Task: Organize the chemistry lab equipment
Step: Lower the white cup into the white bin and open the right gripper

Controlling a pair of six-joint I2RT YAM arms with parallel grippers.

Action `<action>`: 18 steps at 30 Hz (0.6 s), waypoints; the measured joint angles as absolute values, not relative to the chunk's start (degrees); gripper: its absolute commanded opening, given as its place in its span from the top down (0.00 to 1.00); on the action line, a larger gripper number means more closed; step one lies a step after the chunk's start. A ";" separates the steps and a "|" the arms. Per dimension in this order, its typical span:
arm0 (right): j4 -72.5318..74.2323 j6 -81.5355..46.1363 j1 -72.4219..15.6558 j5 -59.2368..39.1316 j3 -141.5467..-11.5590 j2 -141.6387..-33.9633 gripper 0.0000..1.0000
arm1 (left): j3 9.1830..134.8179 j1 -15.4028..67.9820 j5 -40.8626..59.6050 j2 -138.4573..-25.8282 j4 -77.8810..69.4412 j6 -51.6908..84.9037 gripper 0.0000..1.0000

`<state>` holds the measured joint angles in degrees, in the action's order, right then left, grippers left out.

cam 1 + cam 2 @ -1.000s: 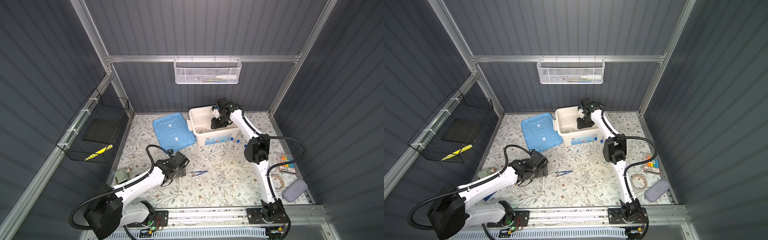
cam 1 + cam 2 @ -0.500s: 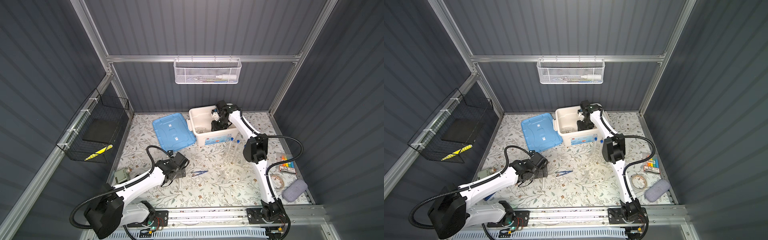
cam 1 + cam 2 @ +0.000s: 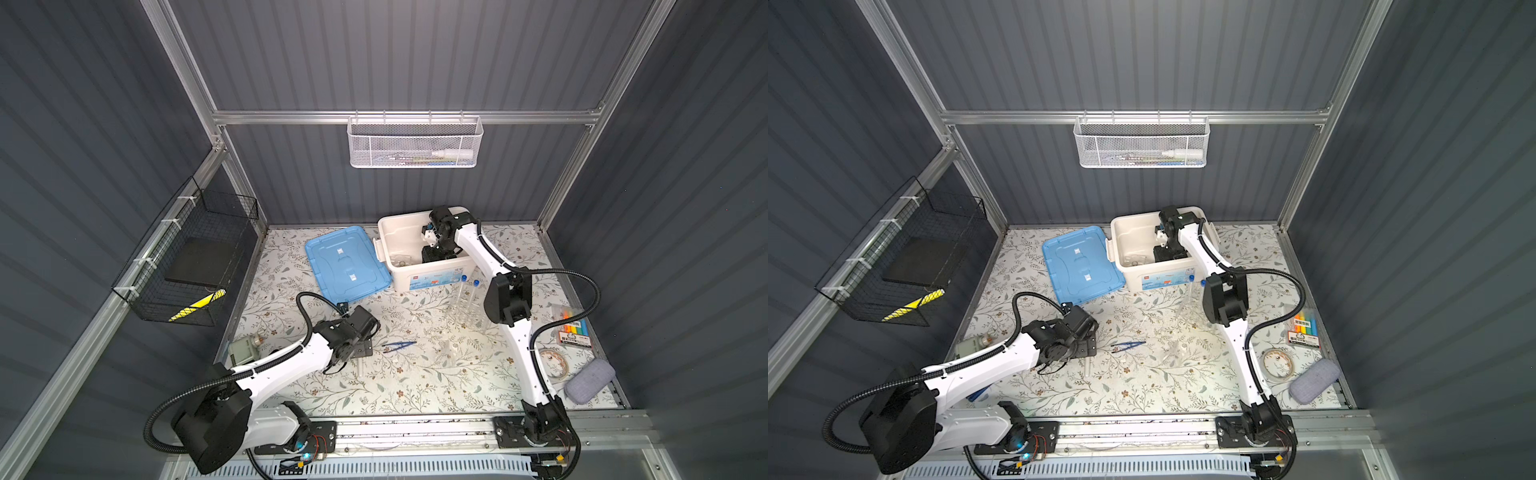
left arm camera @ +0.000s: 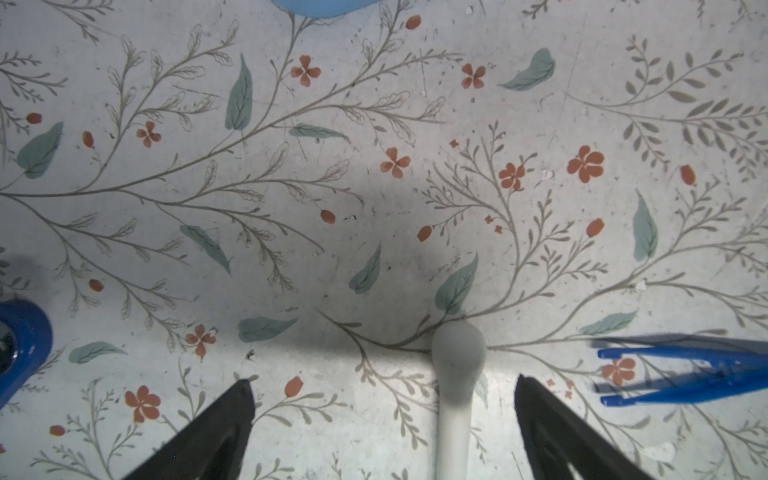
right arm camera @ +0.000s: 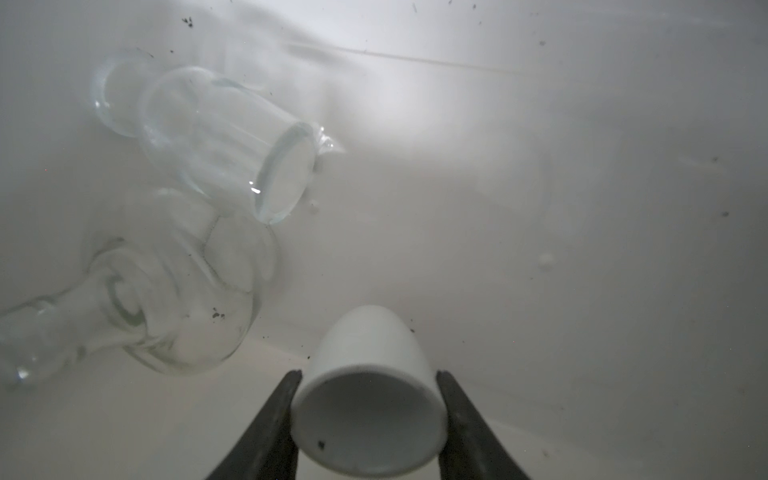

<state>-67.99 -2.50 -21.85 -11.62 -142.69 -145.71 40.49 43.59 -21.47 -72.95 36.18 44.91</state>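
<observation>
The right end effector is down inside the bin. Its fingers pinch the bowl across the rim, so the bowl sits tipped with its mouth toward the wrist camera. That grip suits a small, smooth, round thing, since the rim offers two opposite faces to press on. The bowl is low over the bin's floor, though I cannot tell whether it touches. I read this as the end of a placing step, where a release would let the bowl drop only a little. A beaker and a flask lie on their sides in the bin, close together and apart from the bowl, so the bin looks like the collecting place. The lid lies flat just beside the bin, which leaves the bin open for loading. In front of the bin and well apart from it, the left end effector hovers over the surface with its fingers spread wide and gripping nothing. The pestle lies flat between them, nearer one finger. That suggests it is the next pick, and that the approach needs some centring first. The tweezers lie just outside that same finger, near enough to be nudged by a careless close. The tubes stand upright in the rack near the bin's front, seemingly already in order.
</observation>
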 measured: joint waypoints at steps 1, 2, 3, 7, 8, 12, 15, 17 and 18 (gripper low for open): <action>-68.01 -2.50 -21.85 -11.64 -142.65 -145.69 0.51 | 40.49 43.62 -21.34 -73.17 36.16 45.01 0.01; -67.99 -2.52 -21.85 -11.62 -142.54 -145.71 0.51 | 40.49 43.72 -21.32 -73.34 36.14 45.10 0.02; -68.01 -2.55 -21.85 -11.64 -142.37 -145.69 0.50 | 40.47 43.81 -21.19 -73.56 36.07 45.21 0.02; -67.99 -2.61 -21.87 -11.66 -141.75 -145.69 0.45 | 40.38 43.99 -20.60 -74.11 35.40 45.32 0.06; -67.96 -2.59 -21.93 -11.68 -141.73 -145.69 0.45 | 40.32 44.10 -20.32 -74.37 35.05 45.34 0.07; -67.55 -2.63 -22.02 -11.86 -141.51 -145.56 0.38 | 39.46 44.18 -19.11 -75.26 33.67 45.54 0.12; -66.85 -2.52 -22.06 -12.03 -139.79 -144.88 0.37 | 38.72 44.23 -17.91 -75.31 32.69 45.65 0.16; -66.19 -2.61 -22.06 -12.01 -138.45 -144.16 0.34 | 38.52 44.23 -17.08 -75.57 31.92 45.69 0.18; -65.89 -2.70 -22.04 -12.01 -137.88 -143.79 0.30 | 38.48 44.23 -16.58 -75.79 31.55 45.69 0.19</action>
<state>-65.89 -2.70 -22.04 -12.01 -137.88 -143.79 38.48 44.23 -16.58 -75.79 31.55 45.69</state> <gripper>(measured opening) 0.655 0.825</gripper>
